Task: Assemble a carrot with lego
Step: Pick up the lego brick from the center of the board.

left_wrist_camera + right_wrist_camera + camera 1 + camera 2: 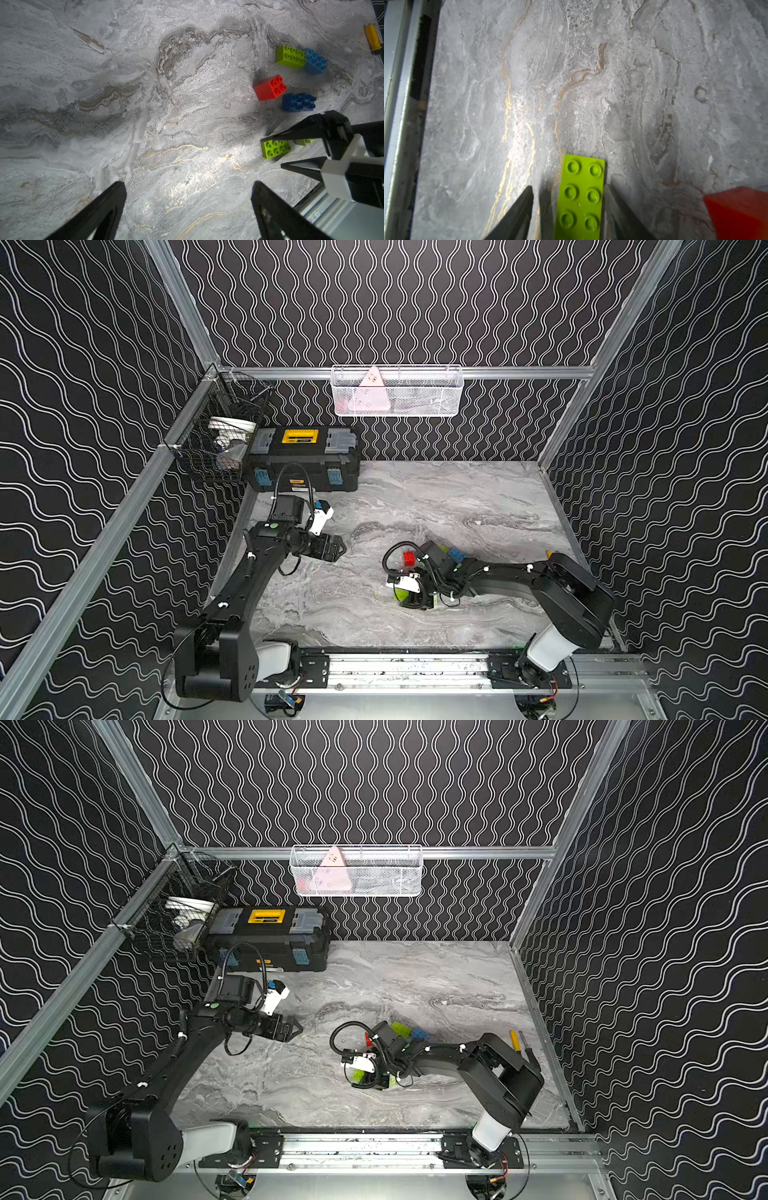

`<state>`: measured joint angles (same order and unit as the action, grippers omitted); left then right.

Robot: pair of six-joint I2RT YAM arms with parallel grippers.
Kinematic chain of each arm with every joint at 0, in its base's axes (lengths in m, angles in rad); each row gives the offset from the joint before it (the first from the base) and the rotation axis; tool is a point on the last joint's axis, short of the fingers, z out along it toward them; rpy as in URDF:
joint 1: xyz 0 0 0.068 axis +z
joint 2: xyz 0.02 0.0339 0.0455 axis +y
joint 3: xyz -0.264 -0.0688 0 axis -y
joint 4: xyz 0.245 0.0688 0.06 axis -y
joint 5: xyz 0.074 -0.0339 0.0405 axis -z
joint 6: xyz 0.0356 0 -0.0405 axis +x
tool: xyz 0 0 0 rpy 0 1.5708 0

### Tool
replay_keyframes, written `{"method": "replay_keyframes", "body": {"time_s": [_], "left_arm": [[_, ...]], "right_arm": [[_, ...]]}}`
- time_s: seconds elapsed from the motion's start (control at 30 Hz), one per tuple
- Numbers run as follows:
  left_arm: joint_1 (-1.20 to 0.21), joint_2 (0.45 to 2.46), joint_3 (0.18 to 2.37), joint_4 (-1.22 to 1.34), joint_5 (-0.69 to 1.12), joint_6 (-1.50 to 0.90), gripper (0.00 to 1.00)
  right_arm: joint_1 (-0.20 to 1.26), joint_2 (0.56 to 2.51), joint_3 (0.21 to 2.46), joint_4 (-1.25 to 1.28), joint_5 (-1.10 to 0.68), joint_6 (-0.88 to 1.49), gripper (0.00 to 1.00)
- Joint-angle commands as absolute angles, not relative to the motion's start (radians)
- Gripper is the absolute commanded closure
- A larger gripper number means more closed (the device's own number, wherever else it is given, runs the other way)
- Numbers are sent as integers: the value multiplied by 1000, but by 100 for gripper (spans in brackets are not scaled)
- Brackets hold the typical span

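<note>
The right end effector (569, 187) straddles a lime green brick (580, 197) that lies flat on the worktop (571, 83), studs up. One finger rests against the brick's long side; a gap shows between the other finger and the opposite side. The brick sits between the fingers and is not yet pinched.

The step in hand looks like the first pick-up, since no two bricks are stacked and the carrot is not begun. The next move calls for the fingers to press together squarely on the two long sides and then lift straight up, so the brick does not twist or slide.

A red brick (270, 87) lies near, out past the finger that touches the green brick. Two dark blue bricks (299, 101) sit just beyond it. Farther out from the right end effector, a second lime green brick (289, 56) and a light blue brick (315, 60) lie side by side, touching.

The left end effector (188, 182) hangs spread wide and empty over bare worktop. Every brick is well ahead of it and off to one side.
</note>
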<state>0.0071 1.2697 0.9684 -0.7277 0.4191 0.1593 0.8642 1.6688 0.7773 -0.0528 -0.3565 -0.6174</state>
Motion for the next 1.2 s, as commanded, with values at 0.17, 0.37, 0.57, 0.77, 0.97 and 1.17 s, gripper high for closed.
{"method": "replay_keyframes", "body": {"time_s": [0.17,0.37,0.57,0.77,0.97,1.17], "left_arm": [[8,1266,979,-747,436,170,1],[8,1267,979,-749,437,170,1],[8,1268,980,-751,438,170,1],[8,1269,980,-753,442,172,1],[7,1272,982,-754,442,171,1],[8,1279,980,-749,432,163,1]], "right_arm": [[889,1690,819,-101,-283,-628,50],[896,1664,849,-225,-257,-660,47],[896,1688,867,-236,-238,-662,52],[896,1708,881,-235,-238,-660,56],[897,1724,888,-228,-237,-667,60],[896,1697,895,-247,-245,-693,72]]}}
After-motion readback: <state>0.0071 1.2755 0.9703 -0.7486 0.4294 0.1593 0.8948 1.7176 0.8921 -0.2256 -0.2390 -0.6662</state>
